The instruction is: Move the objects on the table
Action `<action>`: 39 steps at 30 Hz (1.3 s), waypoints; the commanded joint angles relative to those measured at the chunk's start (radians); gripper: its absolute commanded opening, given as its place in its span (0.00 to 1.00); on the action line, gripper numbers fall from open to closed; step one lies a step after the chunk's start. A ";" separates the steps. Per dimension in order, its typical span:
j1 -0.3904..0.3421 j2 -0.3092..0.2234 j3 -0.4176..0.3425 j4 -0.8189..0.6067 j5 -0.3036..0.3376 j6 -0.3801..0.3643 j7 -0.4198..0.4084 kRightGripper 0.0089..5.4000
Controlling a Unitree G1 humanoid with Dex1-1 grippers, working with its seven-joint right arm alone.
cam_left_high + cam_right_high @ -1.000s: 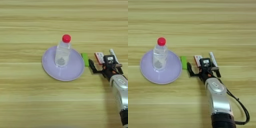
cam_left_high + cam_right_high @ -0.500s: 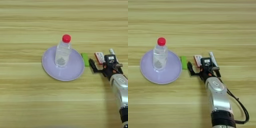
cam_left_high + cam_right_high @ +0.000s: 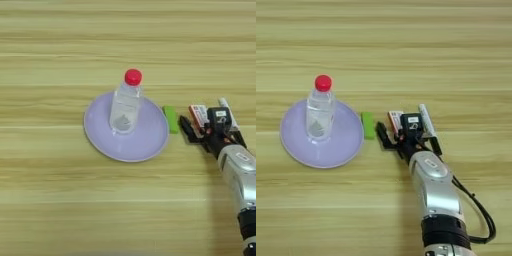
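A clear plastic bottle (image 3: 125,106) with a red cap stands upright on the round lilac plate (image 3: 100,131) at mid-table. The small green block (image 3: 171,119) lies just right of the plate's rim. Right of the block is the flat red-and-white box (image 3: 394,120), partly covered by my right gripper (image 3: 408,139). The gripper is open, with one black finger (image 3: 382,136) left of the box and the other to the right, below the white pen (image 3: 425,119). The pen lies behind the gripper, its lower end hidden.
The silver forearm (image 3: 436,192) comes up from the bottom edge, with a black cable looping at its right side. The light wooden table (image 3: 60,200) stretches to every side of the plate and the small things.
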 commanded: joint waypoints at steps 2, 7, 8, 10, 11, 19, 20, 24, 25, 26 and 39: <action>-0.022 -0.031 -0.003 -0.005 -0.002 0.034 -0.007 0.66; -0.022 -0.031 -0.003 -0.011 0.000 0.038 -0.005 0.54; -0.022 -0.031 -0.003 -0.012 0.000 0.039 -0.005 0.52; -0.021 -0.032 -0.003 -0.013 0.000 0.039 -0.005 0.47; -0.021 -0.032 -0.003 -0.013 0.000 0.039 -0.006 0.45; -0.018 -0.034 -0.006 -0.020 0.002 0.040 -0.006 0.39; -0.017 -0.034 -0.006 -0.021 0.002 0.040 -0.006 0.39; -0.017 -0.034 -0.007 -0.023 0.003 0.040 -0.006 0.39; -0.017 -0.034 -0.007 -0.023 0.003 0.040 -0.006 0.39; -0.016 -0.034 -0.007 -0.023 0.003 0.041 -0.006 0.39; -0.013 -0.035 -0.008 -0.031 0.005 0.041 -0.006 0.39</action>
